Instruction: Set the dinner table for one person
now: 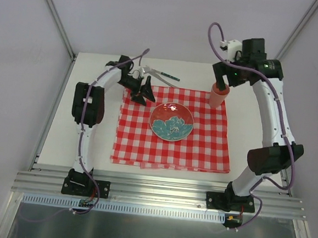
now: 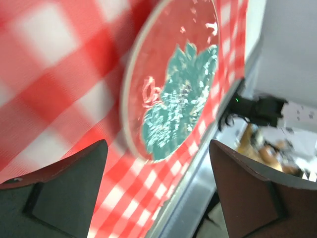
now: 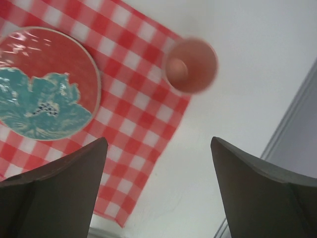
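1 dinner table [image 1: 61, 139] below L gripper [image 1: 144, 94]

table: you've got a flat off-white rectangular tabletop [image 1: 240, 131], with an aluminium rail [image 1: 158, 195] along the near edge.
cloth: a red-and-white checked cloth [image 1: 200, 150] lies spread mid-table.
plate: a round red plate with a teal flower [image 1: 171, 121] sits on the cloth.
cup: a salmon-pink tapered cup [image 1: 218, 96] stands upright at the cloth's far right corner.
utensils: silver utensils, one dark-handled [image 1: 160, 74], lie on bare table just past the cloth's far edge.
left gripper [image 1: 143, 93]: over your cloth's far left corner, fingers spread.
right gripper [image 1: 224, 80]: well above the cup and off to one side; they don't touch.
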`<state>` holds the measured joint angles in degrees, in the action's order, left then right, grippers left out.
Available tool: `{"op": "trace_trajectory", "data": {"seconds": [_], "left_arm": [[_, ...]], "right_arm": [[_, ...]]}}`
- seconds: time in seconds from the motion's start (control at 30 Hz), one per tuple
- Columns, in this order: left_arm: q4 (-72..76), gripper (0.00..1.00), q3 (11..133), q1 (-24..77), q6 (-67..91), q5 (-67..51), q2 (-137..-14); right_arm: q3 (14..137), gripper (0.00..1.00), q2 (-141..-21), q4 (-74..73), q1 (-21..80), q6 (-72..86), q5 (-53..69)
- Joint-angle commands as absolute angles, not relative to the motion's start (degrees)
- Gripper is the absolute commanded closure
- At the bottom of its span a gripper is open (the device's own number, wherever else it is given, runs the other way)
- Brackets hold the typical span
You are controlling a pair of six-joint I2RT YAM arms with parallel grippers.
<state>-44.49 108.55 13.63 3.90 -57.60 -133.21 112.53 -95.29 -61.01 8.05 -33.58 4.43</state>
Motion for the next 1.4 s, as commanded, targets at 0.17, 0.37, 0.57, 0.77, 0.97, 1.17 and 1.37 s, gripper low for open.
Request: {"op": "trace_trajectory", "data": {"seconds": [0.17,0.37,0.57,0.77,0.97,1.17,1.37], "left_arm": [[-48.86,0.15,109.69,-1.75,-2.55,-41.49,-115.67],[-48.78,0.10,100.74,-3.43,-2.64,-43.85,-108.73],[-49.13,0.11,89.04,-1.41,-8.96,-37.10,-100.29],[-50.45,0.13,83.94,-1.05,-9.58,-33.14,-95.63],[-51.50,0.10,85.43,-0.18,-9.49,-35.06,-97.91],[-52.56,0.01,88.77,3.25,-8.44,-37.79,-101.51],[-52.65,0.01,86.84,5.62,-7.74,-38.93,-100.11]], "right_arm": [[131.14,0.13,-114.42,-58.81,25.39,-35.42,11.07],[134.00,0.15,-126.63,-53.17,25.84,-34.09,14.94],[135.81,0.15,-132.19,-47.22,25.66,-41.83,21.42],[135.34,0.16,-136.13,-29.38,24.00,-31.49,25.56],[140.79,0.14,-142.20,-20.03,22.15,-24.71,19.96],[138.95,0.13,-143.87,-14.94,23.47,-23.03,18.55],[139.48,0.13,-145.72,-16.43,23.73,-24.43,17.75]]}}
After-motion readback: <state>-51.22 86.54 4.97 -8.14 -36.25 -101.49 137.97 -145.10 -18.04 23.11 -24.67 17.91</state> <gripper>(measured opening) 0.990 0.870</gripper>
